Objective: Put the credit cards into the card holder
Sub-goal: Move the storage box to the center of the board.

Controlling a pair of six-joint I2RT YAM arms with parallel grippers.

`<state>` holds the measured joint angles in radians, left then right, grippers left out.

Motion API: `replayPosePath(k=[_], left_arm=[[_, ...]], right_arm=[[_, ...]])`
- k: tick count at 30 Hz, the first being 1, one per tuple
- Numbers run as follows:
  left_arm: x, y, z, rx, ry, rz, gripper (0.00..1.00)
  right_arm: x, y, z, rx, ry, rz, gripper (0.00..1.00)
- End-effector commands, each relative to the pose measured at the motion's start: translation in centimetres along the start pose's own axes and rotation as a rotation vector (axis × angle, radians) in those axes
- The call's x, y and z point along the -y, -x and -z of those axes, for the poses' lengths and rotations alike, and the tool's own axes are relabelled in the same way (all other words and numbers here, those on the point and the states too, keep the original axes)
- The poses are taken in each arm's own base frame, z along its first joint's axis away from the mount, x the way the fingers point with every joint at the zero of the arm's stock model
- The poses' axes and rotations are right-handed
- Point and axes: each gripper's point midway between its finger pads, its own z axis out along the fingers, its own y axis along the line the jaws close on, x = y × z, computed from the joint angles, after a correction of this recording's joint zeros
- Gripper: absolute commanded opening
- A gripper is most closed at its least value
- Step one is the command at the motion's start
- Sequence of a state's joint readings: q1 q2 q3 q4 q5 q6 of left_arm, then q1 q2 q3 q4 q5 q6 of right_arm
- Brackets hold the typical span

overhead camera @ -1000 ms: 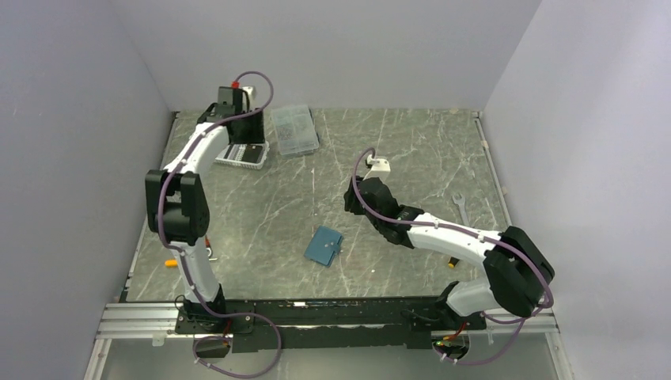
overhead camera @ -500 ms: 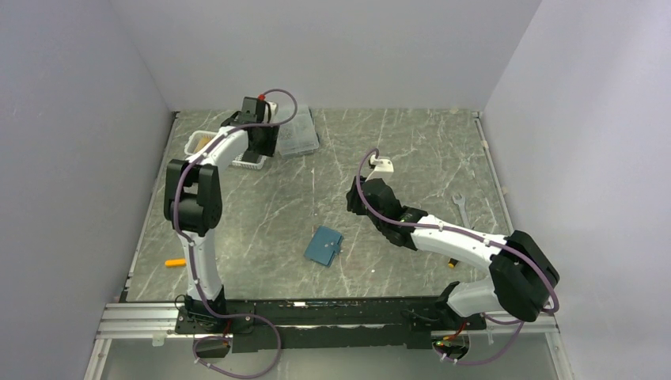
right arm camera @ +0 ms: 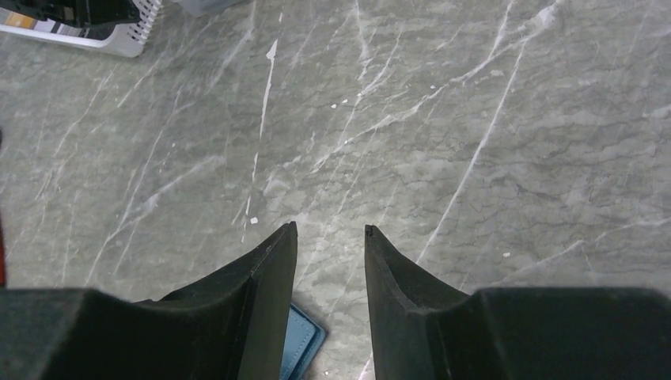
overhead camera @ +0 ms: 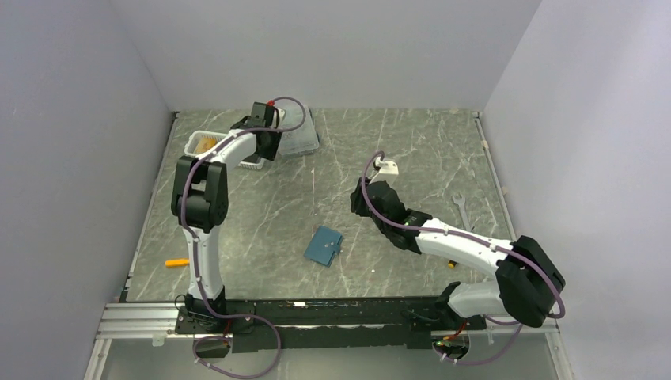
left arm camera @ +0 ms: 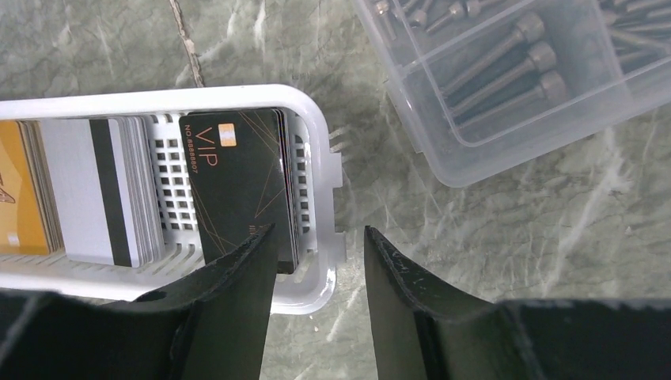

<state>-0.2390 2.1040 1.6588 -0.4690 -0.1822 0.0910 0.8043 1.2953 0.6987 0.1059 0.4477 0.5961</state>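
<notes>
Top view: a grey marble table (overhead camera: pixel 411 150) walled in pale lilac. The left arm (overhead camera: pixel 207 190) stretches to the far left corner, over a white slatted basket (overhead camera: pixel 199 143) beside a clear compartment box (overhead camera: pixel 307 136). The teal card holder (overhead camera: pixel 324 246) lies closed near the table's middle, well apart from the basket, with the right arm (overhead camera: pixel 459 241) reaching towards it. Left wrist view: the credit cards (left arm camera: pixel 103 190) stand packed in the basket, yellow-gold, then striped grey, then a black card (left arm camera: pixel 237 182) at the end. The left gripper (left arm camera: pixel 316 229) is partly open with nothing between its fingers; one finger overlaps the black card's edge, the other sits outside the basket wall. The cards are probably light, stiff and slick, best pinched across both faces at a free edge. Right wrist view: the right gripper (right arm camera: pixel 328 229) is spread and empty above bare marble, a corner of the holder showing beneath one finger.
</notes>
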Motion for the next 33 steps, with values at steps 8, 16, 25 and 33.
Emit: replayPosePath(k=[8, 16, 25, 33], left_arm=[[-0.5, 1.1, -0.7, 0.005, 0.036, -0.013, 0.45], [-0.5, 0.5, -1.1, -0.027, 0.044, -0.031, 0.33], [0.1, -1.8, -1.0, -0.082, 0.053, -0.084, 0.30], [0.9, -3.5, 0.4, -0.107, 0.036, -0.079, 0.24]], right_arm=[[0.1, 1.5, 0.6, 0.055, -0.005, -0.037, 0.38], [0.2, 1.7, 0.6, 0.060, -0.010, -0.032, 0.36], [0.3, 2.5, 0.8, 0.081, -0.017, -0.022, 0.36], [0.5, 2.8, 1.2, 0.091, -0.021, -0.021, 0.36]])
